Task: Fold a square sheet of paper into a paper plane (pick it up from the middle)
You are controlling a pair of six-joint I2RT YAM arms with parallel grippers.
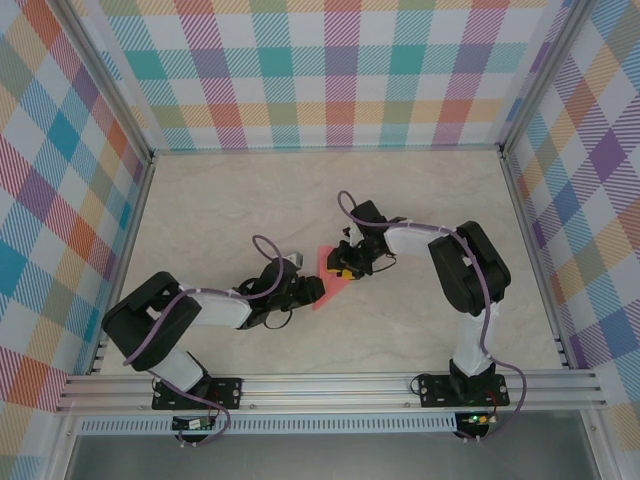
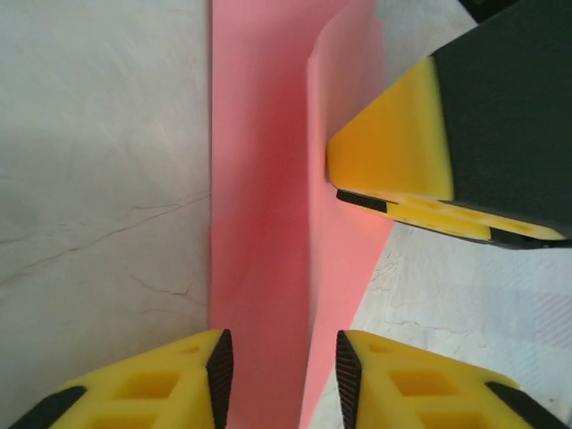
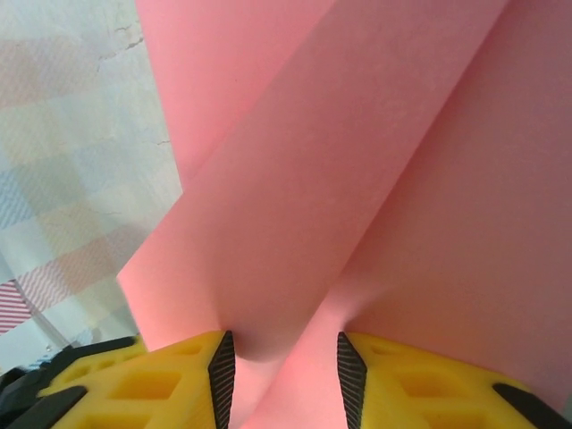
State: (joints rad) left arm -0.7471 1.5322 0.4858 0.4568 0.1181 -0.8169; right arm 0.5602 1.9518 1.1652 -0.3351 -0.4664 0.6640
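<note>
The square sheet of paper (image 1: 326, 264) is salmon pink and folded into a narrow pointed paper plane shape lying on the table between the two grippers. In the left wrist view the paper (image 2: 259, 179) runs as a long strip with one raised flap. My left gripper (image 2: 279, 357) (image 1: 312, 291) stands open astride its near end. A yellow finger of the right gripper (image 2: 393, 143) presses against that flap. In the right wrist view my right gripper (image 3: 281, 357) (image 1: 349, 268) is open, with curved folds of the paper (image 3: 357, 161) rising between its jaws.
The marbled beige table (image 1: 240, 200) is walled by plaid panels (image 1: 330, 70) behind and on both sides. An aluminium rail (image 1: 330, 385) runs along the near edge, where both arm bases are bolted.
</note>
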